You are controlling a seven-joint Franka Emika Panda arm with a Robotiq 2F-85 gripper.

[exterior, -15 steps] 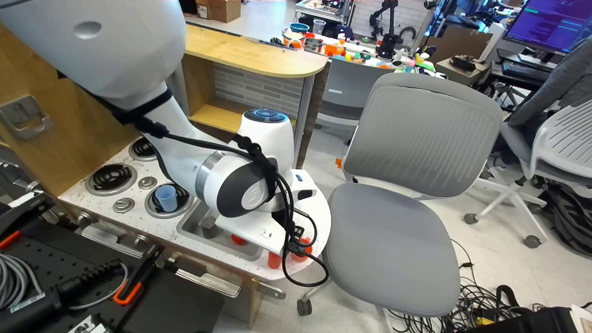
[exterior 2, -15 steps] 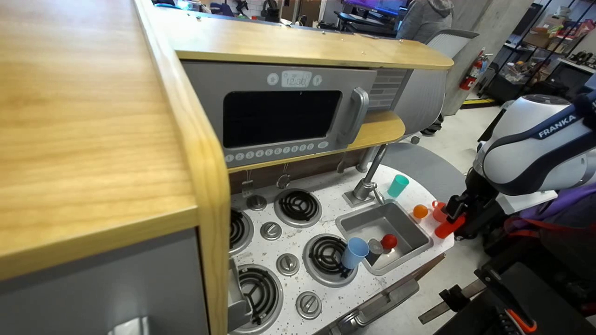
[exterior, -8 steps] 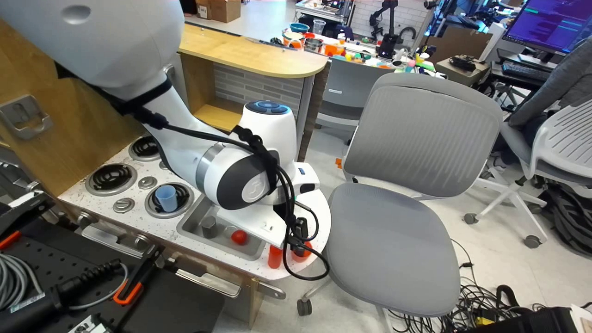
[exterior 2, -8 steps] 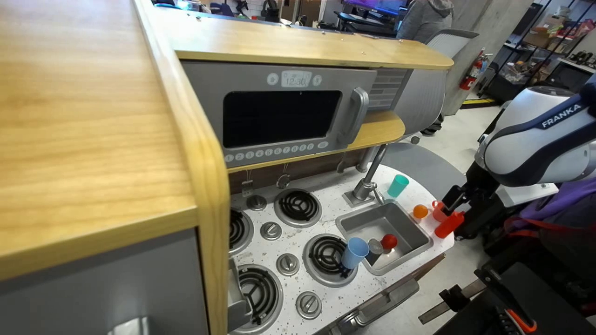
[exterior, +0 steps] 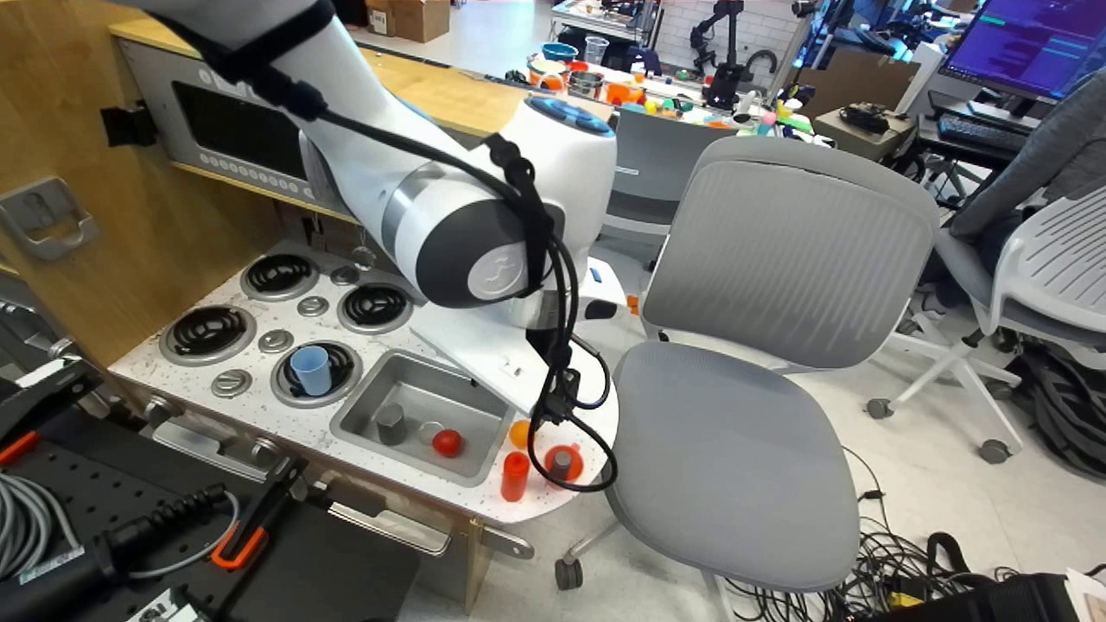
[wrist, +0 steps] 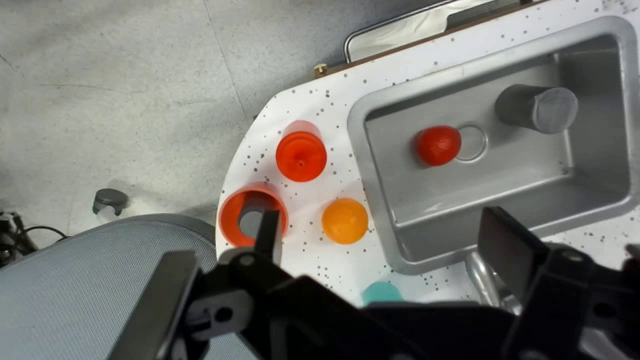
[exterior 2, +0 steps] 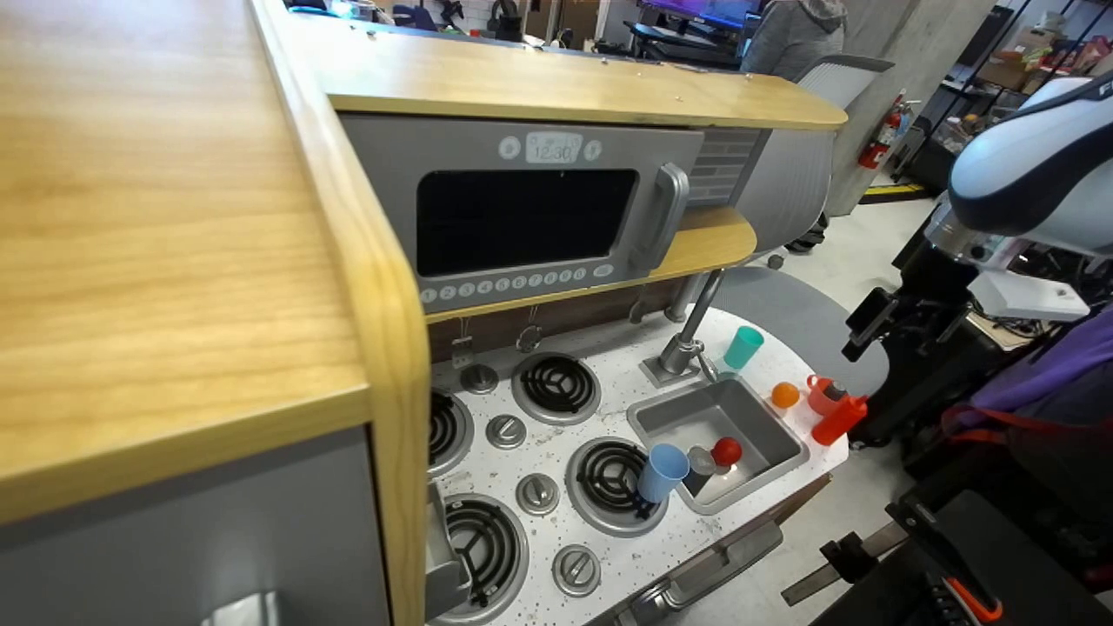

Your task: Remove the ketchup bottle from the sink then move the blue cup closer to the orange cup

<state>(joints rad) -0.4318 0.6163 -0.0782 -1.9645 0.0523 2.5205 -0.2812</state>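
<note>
The red ketchup bottle (exterior: 514, 479) stands upright on the white counter beside the sink (exterior: 423, 378); it also shows in the wrist view (wrist: 301, 156). The light blue cup (exterior 2: 663, 474) stands on a black burner, on the other side of the sink; it is out of the wrist view. The orange-red cup (wrist: 229, 220) stands near the counter's rounded end, with a grey cylinder (exterior 2: 835, 390) in it. My gripper (wrist: 385, 235) is open and empty, above the counter end and sink. An exterior view shows the gripper (exterior 2: 900, 339) raised above the orange cup.
A red tomato (wrist: 439, 145) and a grey cylinder (wrist: 536, 107) are in the sink. An orange ball (wrist: 345, 221) lies between sink and orange cup. A teal cup (exterior 2: 743, 348) and the faucet (exterior 2: 687, 343) stand behind. A grey chair (exterior: 734, 466) is beside the counter.
My gripper has risen from low at the orange cup and ketchup bottle, leaving both standing. The grey cylinder in the orange cup is now uncovered. The blue cup has not moved.
</note>
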